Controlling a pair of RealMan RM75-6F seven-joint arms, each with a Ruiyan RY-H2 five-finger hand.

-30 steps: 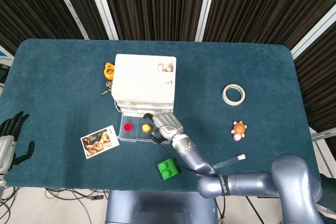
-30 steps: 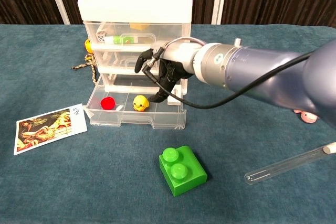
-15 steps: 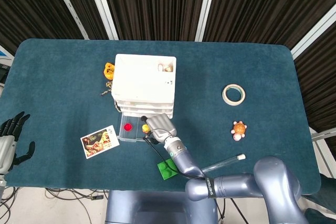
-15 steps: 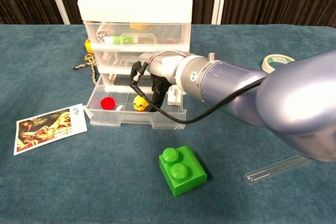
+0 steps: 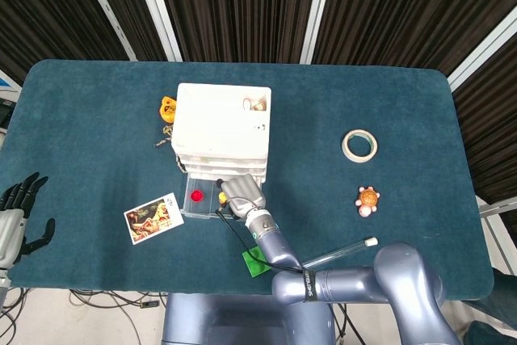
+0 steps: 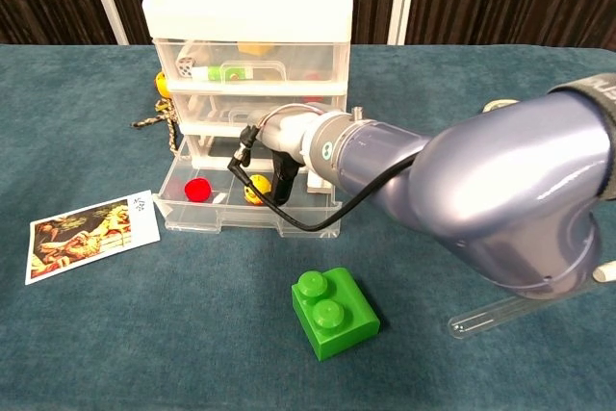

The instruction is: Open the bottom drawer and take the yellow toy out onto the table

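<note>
The bottom drawer [image 6: 252,217] of the white drawer cabinet [image 5: 220,127] is pulled out toward the robot and stands open on the blue table [image 5: 97,119]. Inside it lie a red toy [image 6: 197,189] at the left side and the yellow toy [image 6: 254,190] near the middle. The right hand [image 6: 281,156] reaches down into the open drawer from above, and its dark fingers [image 6: 282,175] come down just beside the yellow toy, on its right side. They seem to touch the toy, but the hand covers a part of it in both views, so I cannot tell if the fingers are really closed around it or only rest against it. In the head view the right hand [image 5: 242,195] hides part of the toy.

The left hand [image 5: 18,216] is at the far left edge of the table, well apart from the cabinet, with its fingers spread and nothing in them.

On the table in front of the drawer sits a green block [image 6: 333,311], and left of the drawer lies a picture card [image 6: 91,233]. A glass test tube [image 5: 346,250] lies at the right of the block. Further right are a roll of tape [image 5: 359,145] and a small turtle figure [image 5: 367,199]
</note>
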